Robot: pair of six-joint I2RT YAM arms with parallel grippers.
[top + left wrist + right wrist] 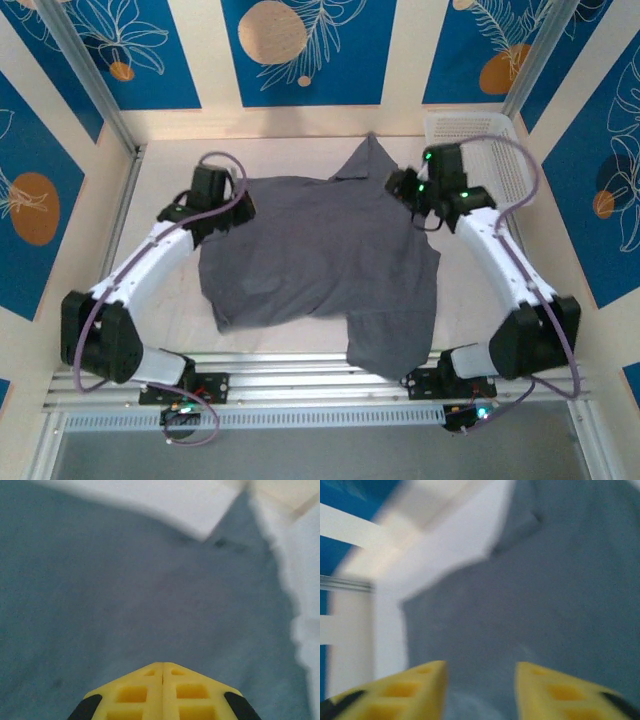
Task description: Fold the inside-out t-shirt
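**You:** Left hand point(162, 666) first. How does it stand?

**Spotter:** Its yellow fingers are pressed together, tip to tip, high over grey cloth. I cannot tell whether a pinch of fabric sits between them.

**You:** And my right hand point(480, 680)?

**Spotter:** Its fingers stand apart, and cloth shows through the gap.

**You:** Where is the t-shirt point(320, 250)?

**Spotter:** It is in the middle of your tabletop point(290, 155), spread loosely: plain dark grey, soft and creased. A peak of it points to 12 o'clock. One flap hangs over the metal rail point(270, 365) at 6 o'clock. Seen from above, your left hand is at the shirt's 10 o'clock edge and your right hand at 2 o'clock, near the white basket point(490, 150).

**You:** What do the wrist cameras add?

**Spotter:** Blurred close-up cloth, and pale tabletop past the shirt's edge. The top camera gives you the whole outline.
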